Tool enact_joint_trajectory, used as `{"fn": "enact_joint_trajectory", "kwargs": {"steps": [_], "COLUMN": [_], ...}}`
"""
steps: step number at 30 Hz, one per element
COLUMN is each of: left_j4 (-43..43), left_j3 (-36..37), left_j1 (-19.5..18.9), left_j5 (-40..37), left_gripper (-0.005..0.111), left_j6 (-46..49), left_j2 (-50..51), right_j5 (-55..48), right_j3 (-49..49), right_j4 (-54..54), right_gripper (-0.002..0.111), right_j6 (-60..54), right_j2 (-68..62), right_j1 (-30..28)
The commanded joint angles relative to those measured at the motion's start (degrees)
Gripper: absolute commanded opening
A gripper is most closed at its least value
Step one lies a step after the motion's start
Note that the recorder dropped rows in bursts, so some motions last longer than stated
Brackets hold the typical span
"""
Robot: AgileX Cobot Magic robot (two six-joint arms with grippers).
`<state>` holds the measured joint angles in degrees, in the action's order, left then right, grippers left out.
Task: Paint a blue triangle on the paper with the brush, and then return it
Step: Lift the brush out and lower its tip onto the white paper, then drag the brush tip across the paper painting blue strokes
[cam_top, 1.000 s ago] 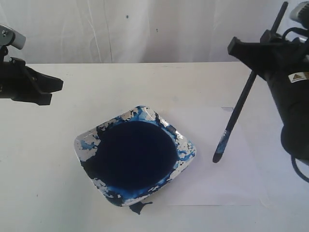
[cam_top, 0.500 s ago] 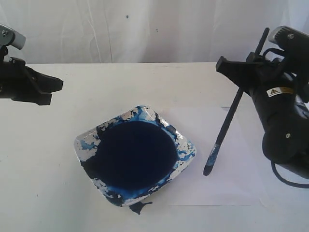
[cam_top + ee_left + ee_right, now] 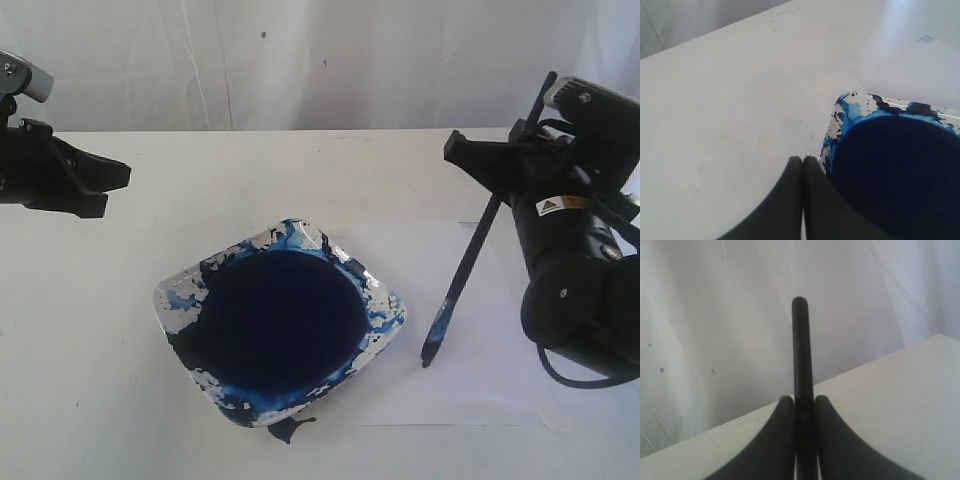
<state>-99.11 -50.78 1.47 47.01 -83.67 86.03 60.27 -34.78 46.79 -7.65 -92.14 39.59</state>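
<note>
My right gripper (image 3: 458,146) (image 3: 803,399) is shut on the brush (image 3: 466,268), whose black handle (image 3: 801,350) stands up between the fingers. The brush leans down to the left. Its blue-stained tip (image 3: 431,349) is at the paper (image 3: 500,385), just right of the paint dish (image 3: 178,300); I cannot tell if it touches. The paper looks plain white, and no blue triangle is in view on it. The dish holds a dark navy paint pool (image 3: 280,320) (image 3: 895,175). My left gripper (image 3: 118,177) (image 3: 803,159) is shut and empty, hanging left of the dish.
A small blue paint blot (image 3: 288,429) lies on the table in front of the dish. A white curtain (image 3: 300,60) closes off the back. Part of the paper lies under the dish's right side.
My right gripper has moved left and down with the brush, bringing the tip lower and nearer the dish. The left arm has not moved.
</note>
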Motion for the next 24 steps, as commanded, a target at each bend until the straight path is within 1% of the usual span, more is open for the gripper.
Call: {"fn": "enact_joint_trajectory", "kwargs": {"steps": [1,4,8,11,16,24], "left_j4": [-0.4,-0.4,-0.4,-0.4,-0.4,-0.4], "left_j3": [0.3,0.3,0.3,0.3,0.3,0.3], "left_j1": [-0.2,-0.2,-0.2,-0.2,-0.2,-0.2], "left_j5": [-0.3,-0.3,-0.3,-0.3,-0.3,-0.3], "left_gripper": [0.000,0.000,0.000,0.000,0.000,0.000], "left_j6": [-0.1,-0.1,-0.1,-0.1,-0.1,0.0], "left_j2": [-0.3,-0.3,-0.3,-0.3,-0.3,-0.3], "right_j5": [3.3,4.7,5.7,5.7,4.9,-1.3], "right_j3": [0.0,0.0,0.0,0.0,0.0,0.0], "right_j4": [-0.3,-0.2,-0.1,-0.1,-0.3,-2.1], "right_gripper": [0.001,0.001,0.001,0.001,0.001,0.001], "right_j6": [0.0,-0.3,-4.6,-4.7,-1.5,5.3], "right_j2": [0.0,0.0,0.0,0.0,0.1,0.1], "right_j1": [-0.2,-0.2,-0.2,-0.2,-0.2,-0.2]}}
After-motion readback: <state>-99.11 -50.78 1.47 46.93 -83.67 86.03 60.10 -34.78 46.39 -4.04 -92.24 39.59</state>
